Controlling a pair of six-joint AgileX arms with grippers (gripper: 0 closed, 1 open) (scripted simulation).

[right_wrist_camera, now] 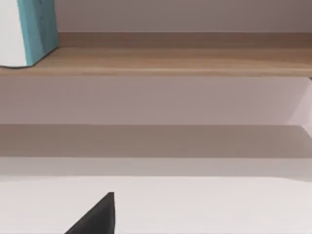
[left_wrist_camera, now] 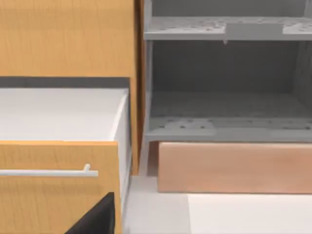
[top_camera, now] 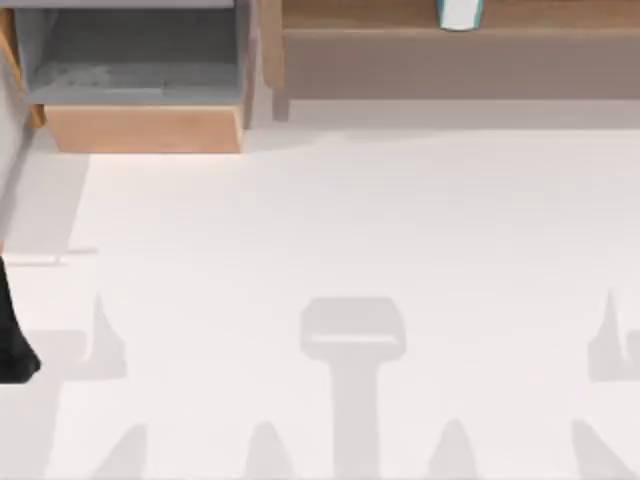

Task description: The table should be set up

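The worktop (top_camera: pixel 340 220) spreads bare in front of the wooden shelf (top_camera: pixel 460 45), where a white-and-teal container (top_camera: pixel 459 13) stands. Fetching it cleanly likely means approaching level with the shelf. Whether either pincer is spread cannot be told.

One white table (top_camera: pixel 350 220). One wooden-fronted box w/ grey interior (top_camera: pixel 140 80) at the table's far left; two grey compartments seen inside. One open drawer (left_wrist_camera: pixel 58 146) w/ one white bar handle (left_wrist_camera: pixel 48 172), beside that box. One long wooden shelf (top_camera: pixel 450 40) right of the box, carrying one teal-and-white container (top_camera: pixel 460 13).
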